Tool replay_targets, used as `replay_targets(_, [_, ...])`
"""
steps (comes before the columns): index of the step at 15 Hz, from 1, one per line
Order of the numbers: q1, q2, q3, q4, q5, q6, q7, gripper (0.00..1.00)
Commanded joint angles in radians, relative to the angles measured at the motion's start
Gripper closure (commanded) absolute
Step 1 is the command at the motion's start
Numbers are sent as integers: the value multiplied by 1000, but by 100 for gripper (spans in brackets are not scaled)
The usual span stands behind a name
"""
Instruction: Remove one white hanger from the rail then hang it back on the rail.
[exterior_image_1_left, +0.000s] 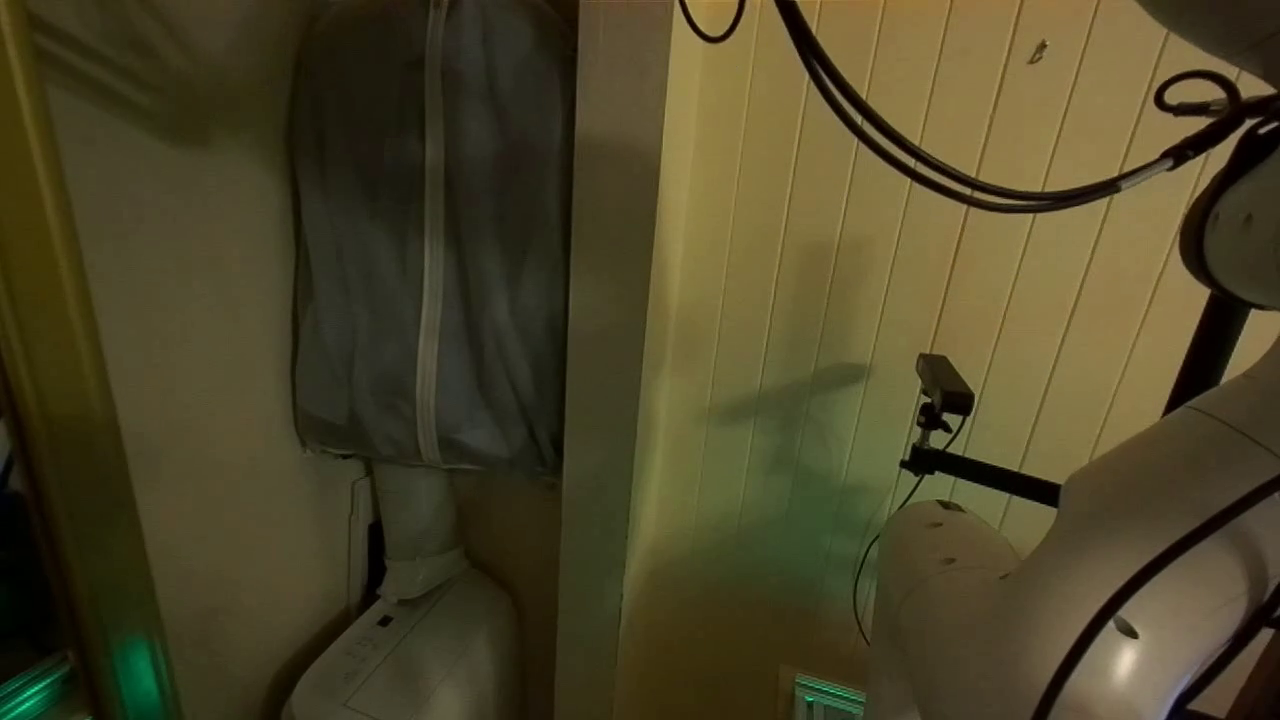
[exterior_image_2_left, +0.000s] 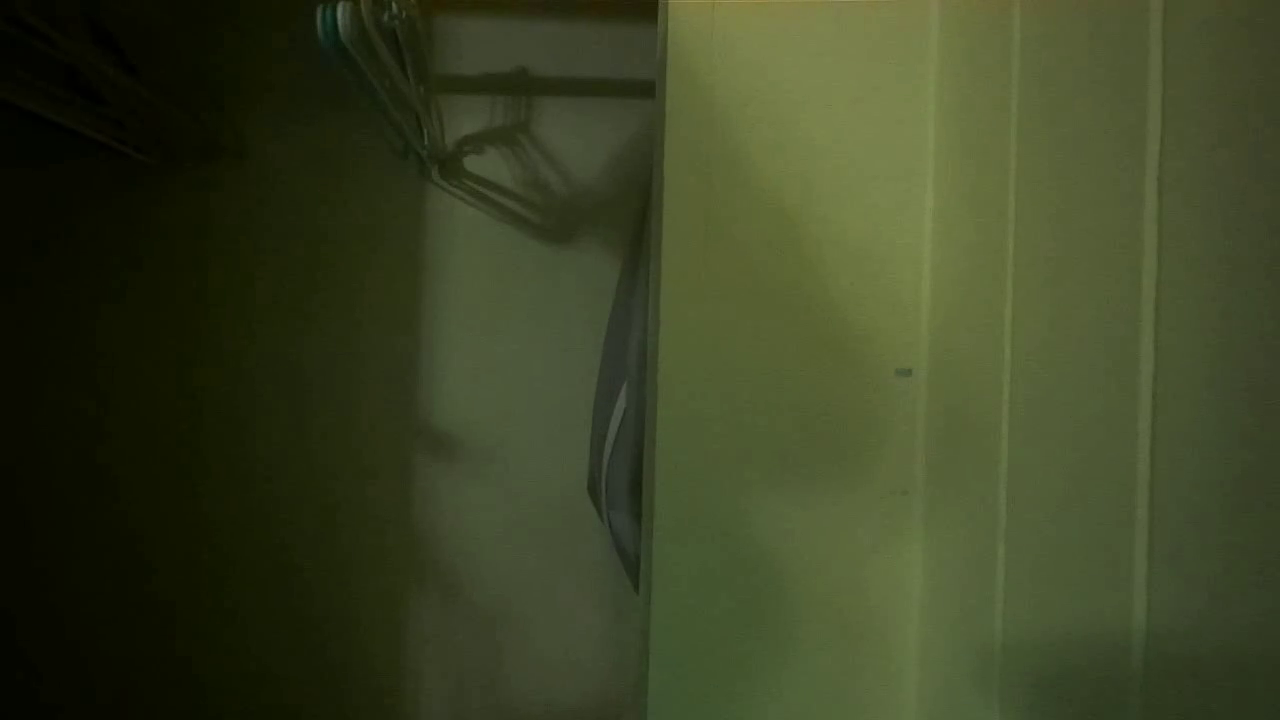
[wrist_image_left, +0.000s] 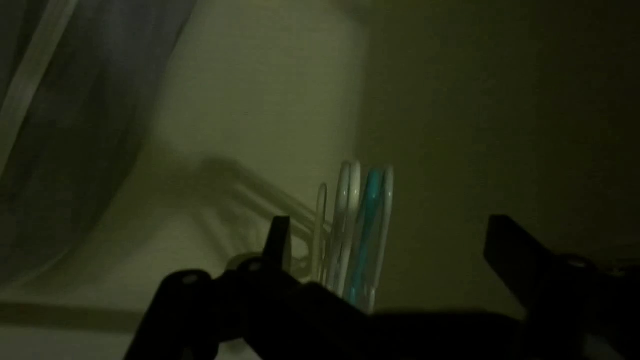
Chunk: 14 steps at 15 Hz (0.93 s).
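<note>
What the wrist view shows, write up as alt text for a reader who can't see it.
Several white hangers and a turquoise one appear bunched between the open, dark jaws, nearer the one at picture left. A grey garment bag with a pale zip fills the upper left, with a pale, dimly lit wall behind.

The smooth white, many-jointed robot arm (exterior_image_1_left: 1130, 570) takes up the right side of an exterior view, cut off by the frame's edge. Low down, it curves thickly leftward into a blunt, rounded joint housing (exterior_image_1_left: 940, 550). Higher up sits a round white joint (exterior_image_1_left: 1240, 242) with a dark rim, and a smooth grey-white arm section (exterior_image_1_left: 1225, 25) juts in at the top corner. In the wrist view, the black two-jawed gripper (wrist_image_left: 391, 222) shows along the bottom, mostly in silhouette. Its jaws stand wide apart, tips roughly level and pointing upward; darkness hides their surface detail.
</note>
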<state>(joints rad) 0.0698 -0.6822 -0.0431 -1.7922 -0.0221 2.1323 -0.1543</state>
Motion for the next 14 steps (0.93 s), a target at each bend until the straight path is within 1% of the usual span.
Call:
replay_targets(1, [-4, 5, 3, 11, 5, 9, -3, 0])
replay_targets(4, [-4, 8, 3, 13, 5, 17, -3, 0])
replay_targets(5, [-17, 12, 10, 11, 2, 30, 24, 0])
replay_targets(6, [-11, 16, 11, 17, 23, 48, 47, 0])
replay_targets(7, [-21, 27, 22, 25, 20, 83, 78, 0])
replay_targets(9, [-20, 50, 31, 35, 24, 149, 114, 0])
replay_targets(14, [-7, 132, 37, 51, 31, 306, 147, 0])
